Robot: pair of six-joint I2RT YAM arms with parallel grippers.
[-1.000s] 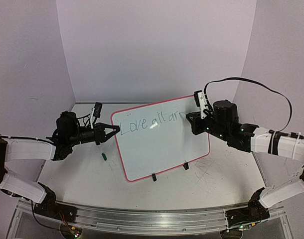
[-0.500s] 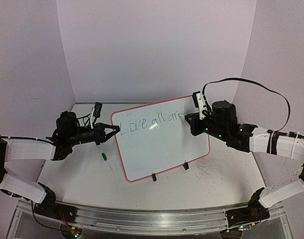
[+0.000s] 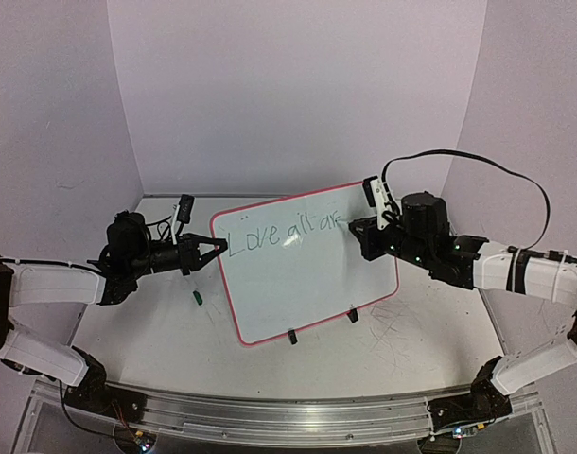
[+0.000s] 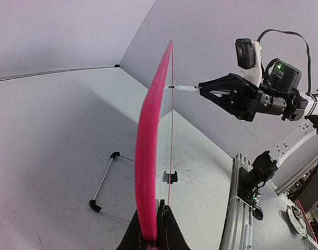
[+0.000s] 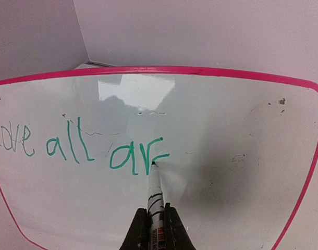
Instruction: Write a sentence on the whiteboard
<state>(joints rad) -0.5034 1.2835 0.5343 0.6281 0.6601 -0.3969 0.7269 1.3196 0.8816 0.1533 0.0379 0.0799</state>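
The whiteboard stands tilted on its lower edge, its red-pink rim held at the left side by my left gripper, which is shut on it. In the left wrist view the rim runs up from between my fingers. The green writing reads "Love all ar" with a short extra stroke. My right gripper is shut on a white marker, whose tip touches the board just right of the "r". The left wrist view also shows the marker.
A small green cap lies on the table left of the board. Two black clips sit on the board's lower edge. A thin white rod with black ends lies on the table behind the board. Grey scribbles mark the tabletop.
My right gripper has shifted slightly left with the marker, and a short green stroke has appeared after the "r". The left gripper and the board have stayed put.
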